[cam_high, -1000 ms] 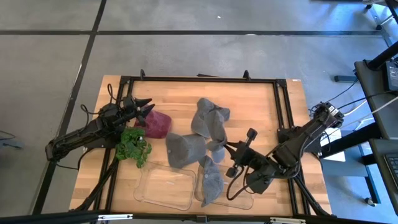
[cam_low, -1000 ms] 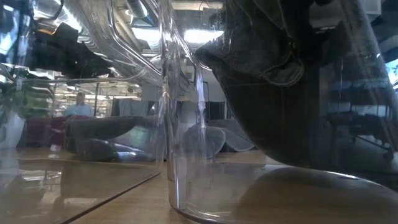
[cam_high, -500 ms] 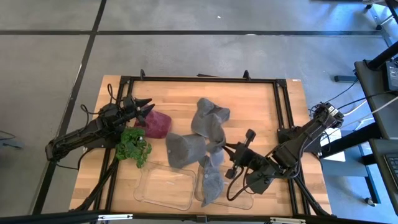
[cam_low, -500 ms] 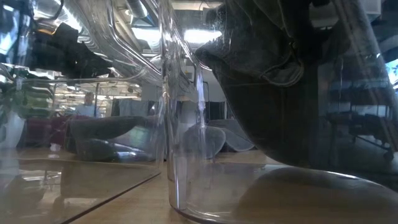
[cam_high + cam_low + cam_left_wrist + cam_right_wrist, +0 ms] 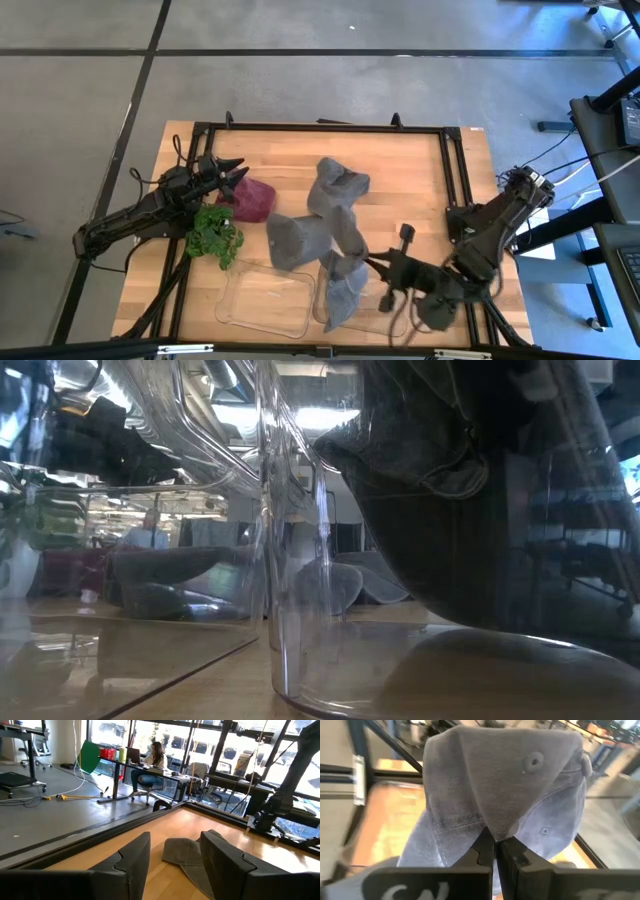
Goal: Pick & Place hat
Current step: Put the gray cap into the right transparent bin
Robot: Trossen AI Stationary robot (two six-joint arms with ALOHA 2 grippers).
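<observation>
My right gripper (image 5: 368, 264) pinches a grey hat (image 5: 345, 283) by its fabric, jaws clamped tight, holding it over the clear tray (image 5: 385, 322) at the table's six o'clock edge. My left gripper (image 5: 234, 171) waits at nine o'clock beside the maroon hat (image 5: 254, 199), jaws apart around nothing.

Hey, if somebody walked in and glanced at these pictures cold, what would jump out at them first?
Probably the right gripper, shut on a grey hat and holding it over the right-hand clear bin at the table's front edge. Next, more grey hats piled mid-table. The left gripper waits at the left, beside a maroon hat and a leafy green plant.
</observation>
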